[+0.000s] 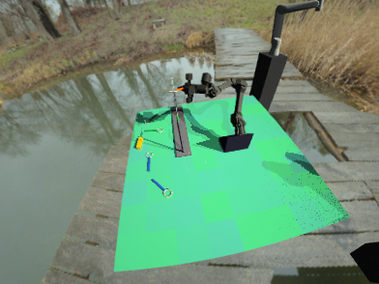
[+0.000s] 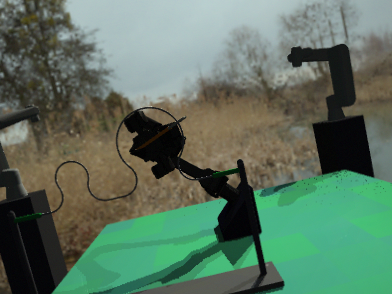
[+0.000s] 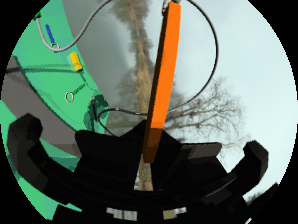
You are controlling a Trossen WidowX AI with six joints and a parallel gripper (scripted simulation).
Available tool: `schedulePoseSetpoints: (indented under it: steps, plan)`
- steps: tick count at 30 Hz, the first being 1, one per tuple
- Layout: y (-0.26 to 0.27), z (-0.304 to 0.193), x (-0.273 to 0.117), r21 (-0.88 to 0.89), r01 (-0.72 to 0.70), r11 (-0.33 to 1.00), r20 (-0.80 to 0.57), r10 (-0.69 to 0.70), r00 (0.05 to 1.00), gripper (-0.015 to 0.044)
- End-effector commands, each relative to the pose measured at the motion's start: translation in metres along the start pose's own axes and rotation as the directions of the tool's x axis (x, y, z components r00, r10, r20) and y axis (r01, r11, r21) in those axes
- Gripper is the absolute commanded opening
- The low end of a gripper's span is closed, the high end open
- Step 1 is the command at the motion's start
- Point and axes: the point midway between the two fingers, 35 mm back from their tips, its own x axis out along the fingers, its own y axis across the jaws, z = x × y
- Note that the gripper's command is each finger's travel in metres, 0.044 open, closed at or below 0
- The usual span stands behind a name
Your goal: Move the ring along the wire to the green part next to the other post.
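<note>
My gripper [image 1: 186,89] [image 2: 143,145] [image 3: 147,123] is shut on the lower end of the orange handle [image 1: 180,89] [image 2: 156,137] [image 3: 166,75], high above the base. The ring [image 1: 172,91] [image 2: 181,120] is seen nearly edge-on, near the upper right of the wire's large loop in the exterior view. Whether it touches the wire [image 2: 73,161] [image 3: 217,50] cannot be told. One green part [image 2: 226,173] adjoins the near post [image 2: 253,225]; the other green part [image 2: 28,218] adjoins the far-left post [image 2: 22,250]. In the wrist view most of the ring is cut off or hidden behind the handle.
The wire's long grey base [image 1: 181,140] [image 2: 267,281] lies on the green mat [image 1: 218,205]. A yellow block [image 1: 139,142] [image 3: 75,61], a ring with a green handle [image 1: 153,130] and two with blue handles [image 1: 148,163] [image 1: 159,184] lie beyond it. Another arm stands on a black pedestal [image 1: 268,77].
</note>
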Motion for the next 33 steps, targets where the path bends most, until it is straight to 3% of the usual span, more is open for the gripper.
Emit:
schedulePoseSetpoints:
  steps: [1, 33]
  plan:
    - [-0.002, 0.001, 0.000, -0.056, 0.032, 0.998, 0.013, -0.032, 0.999, -0.0150]
    - [-0.018, 0.005, 0.000, -0.386, 0.222, 0.895, 0.097, -0.200, 0.975, -0.0150]
